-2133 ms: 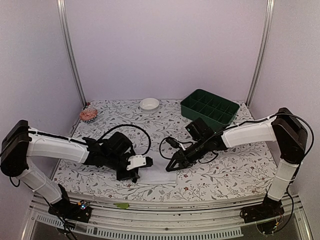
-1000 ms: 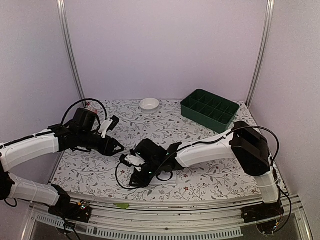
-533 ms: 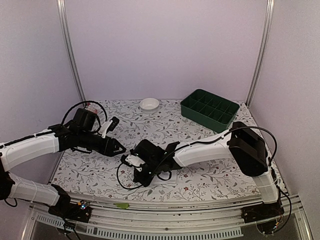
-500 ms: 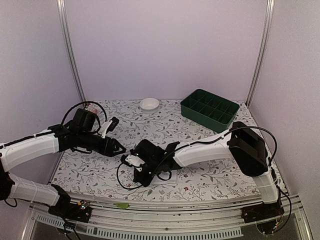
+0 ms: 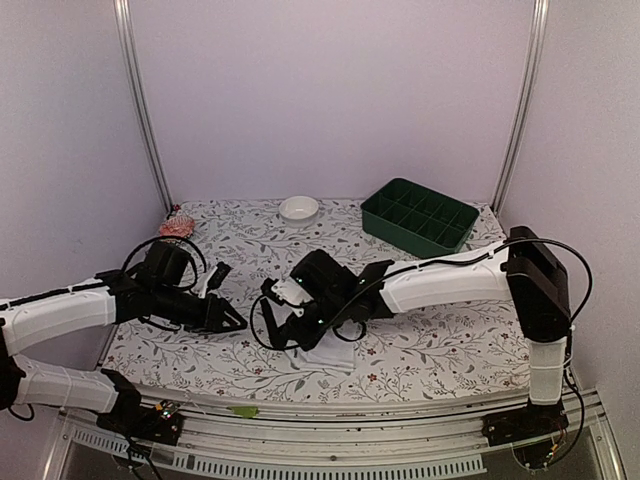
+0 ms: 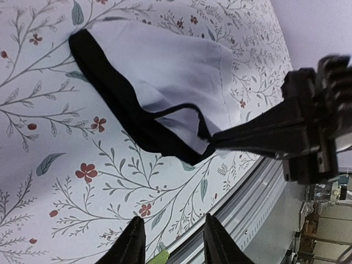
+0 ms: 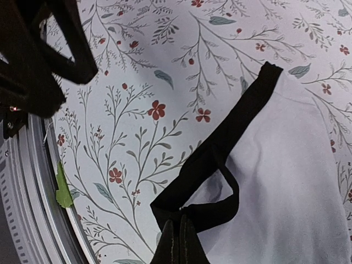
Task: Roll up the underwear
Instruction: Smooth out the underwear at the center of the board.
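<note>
The underwear (image 5: 328,352) lies near the table's front edge, white with a black waistband (image 6: 118,96). My right gripper (image 5: 283,338) is shut on a folded corner of that waistband and pinches it just above the cloth, as the right wrist view (image 7: 179,234) shows. The white fabric (image 7: 286,181) spreads out to the right of the pinch. My left gripper (image 5: 237,322) is open and empty, low over the table just left of the underwear. In the left wrist view its fingers (image 6: 135,245) point at the front edge, with the right gripper (image 6: 212,140) ahead.
A small white bowl (image 5: 298,207) and a green compartment tray (image 5: 420,218) stand at the back. A pinkish object (image 5: 178,227) sits at the back left. A scrap of green tape (image 5: 243,410) lies on the front rail (image 6: 258,187).
My right gripper has moved to the left and closed on the waistband corner. My left arm has moved higher and farther left.
</note>
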Robot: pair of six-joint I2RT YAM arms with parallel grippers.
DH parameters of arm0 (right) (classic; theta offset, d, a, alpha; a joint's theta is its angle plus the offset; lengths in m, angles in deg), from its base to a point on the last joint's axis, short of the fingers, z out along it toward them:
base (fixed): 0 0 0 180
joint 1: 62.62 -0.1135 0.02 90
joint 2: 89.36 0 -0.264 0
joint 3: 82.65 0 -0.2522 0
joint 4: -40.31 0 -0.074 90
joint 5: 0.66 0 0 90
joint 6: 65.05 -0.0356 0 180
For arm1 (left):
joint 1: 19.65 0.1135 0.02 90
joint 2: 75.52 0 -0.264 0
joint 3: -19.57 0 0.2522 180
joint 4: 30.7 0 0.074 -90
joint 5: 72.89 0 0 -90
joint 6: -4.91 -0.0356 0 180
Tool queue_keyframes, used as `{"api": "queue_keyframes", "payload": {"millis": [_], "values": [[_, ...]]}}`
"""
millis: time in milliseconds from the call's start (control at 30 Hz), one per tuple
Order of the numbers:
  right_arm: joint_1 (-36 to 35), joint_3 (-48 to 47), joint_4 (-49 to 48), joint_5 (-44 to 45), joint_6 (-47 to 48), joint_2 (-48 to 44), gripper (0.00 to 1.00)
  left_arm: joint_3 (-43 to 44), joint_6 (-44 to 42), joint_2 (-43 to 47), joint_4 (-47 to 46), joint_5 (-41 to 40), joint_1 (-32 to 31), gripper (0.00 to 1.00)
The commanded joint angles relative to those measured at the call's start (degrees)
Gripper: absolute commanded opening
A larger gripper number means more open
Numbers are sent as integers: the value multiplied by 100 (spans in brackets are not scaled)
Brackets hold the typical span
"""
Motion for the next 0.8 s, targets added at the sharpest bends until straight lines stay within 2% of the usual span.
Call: {"api": "queue_keyframes", "payload": {"millis": [0, 133, 367, 500, 700, 767], "values": [[278, 247, -279, 48, -252, -244, 0, -298, 351, -194, -527, 312, -82, 35], [446, 382, -412, -15, -438, -242, 0, -400, 374, -465, -906, 357, -214, 30], [674, 541, -368, -40, -728, 23, 0, -474, 504, -1151, -1695, 364, -612, 32], [771, 710, -373, -116, -800, 59, 0, -580, 678, -1440, -2160, 335, -676, 28], [767, 1021, -964, -1204, -651, -287, 0, -484, 666, -1909, -2289, 146, -676, 22], [758, 1099, -1098, -1393, -745, -466, 14, -439, 682, -1877, -2210, 31, -664, 22]]}}
